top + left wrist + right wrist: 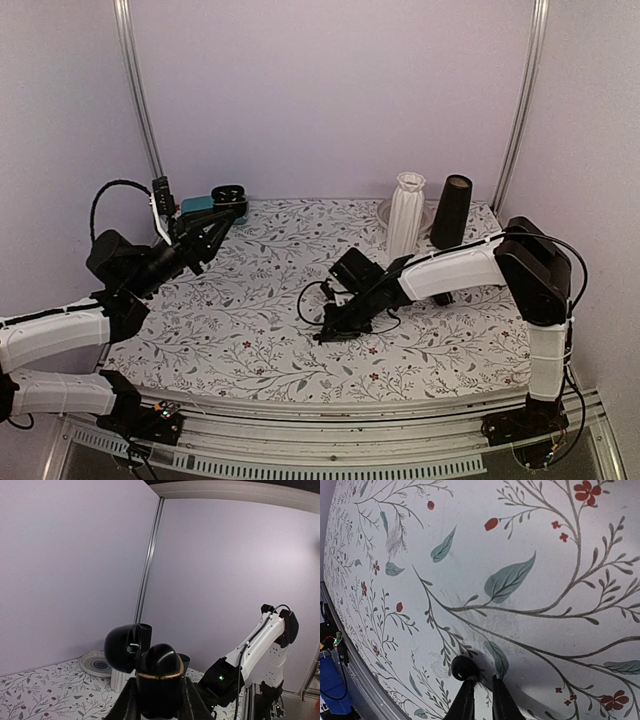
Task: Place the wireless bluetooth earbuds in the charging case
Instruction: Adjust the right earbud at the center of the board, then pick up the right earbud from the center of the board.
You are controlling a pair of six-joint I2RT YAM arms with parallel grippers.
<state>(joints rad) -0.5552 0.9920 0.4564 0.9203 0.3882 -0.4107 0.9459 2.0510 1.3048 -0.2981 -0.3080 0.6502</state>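
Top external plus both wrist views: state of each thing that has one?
charging case: lid open, held up off the table by the left gripper
earbud: on the tablecloth, at the fingers of the right gripper, not lifted
right gripper: nearly closed, low on the table
white vase: upright
black cone: upright

Charging case (229, 194) held aloft at table's (250, 340) far left in left gripper (224, 222). Right gripper (330, 330) low at centre, earbud (464, 667) just beside fingertips. Vase (405, 215) stands behind, far right.
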